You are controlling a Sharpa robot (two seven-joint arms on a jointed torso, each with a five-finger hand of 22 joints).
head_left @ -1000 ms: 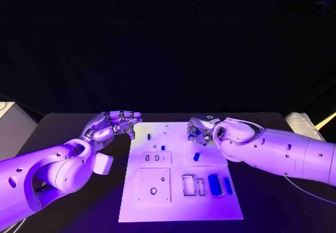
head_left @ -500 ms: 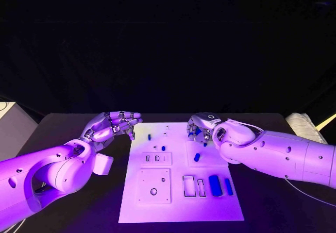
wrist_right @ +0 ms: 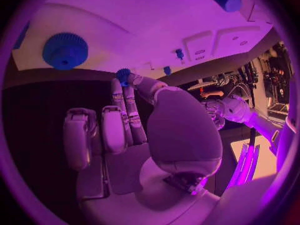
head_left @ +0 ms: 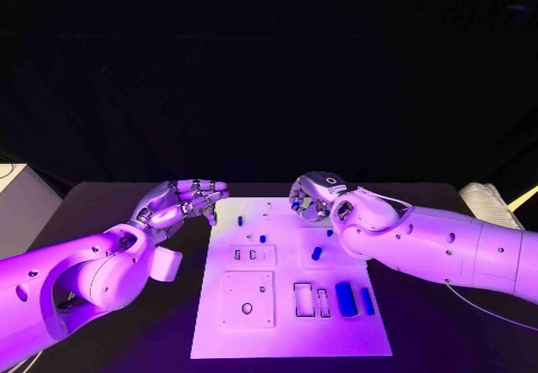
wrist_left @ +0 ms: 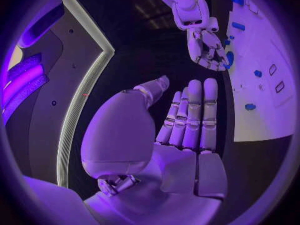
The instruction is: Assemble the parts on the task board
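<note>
Left hand (head_left: 179, 199): empty, fingers straight and side by side, hovering just off the task board's far-left corner; likely parked there to leave the working area free.
Task board (head_left: 230, 334): white plate flat on the black table (head_left: 101, 194), between the two arms, within reach of both.
Loose pegs: small blue peg (head_left: 239, 220) and another (head_left: 261, 237) lying on the board's far half, a third (head_left: 316, 252) toward the middle; apparently staged near their sockets.
Recessed slots (head_left: 251, 254): small openings at mid-board, unfilled.
Blue bars (head_left: 345, 298): two long pieces side by side near the board's near-right corner, beside rectangular recesses.
Right hand (head_left: 312, 198): over the board's far-right area, pinching a small blue toothed part (wrist_right: 123, 75) at its fingertips; probably carrying it to its seat.
Blue gear (wrist_right: 65, 50): larger toothed disc lying on the board near that hand.
</note>
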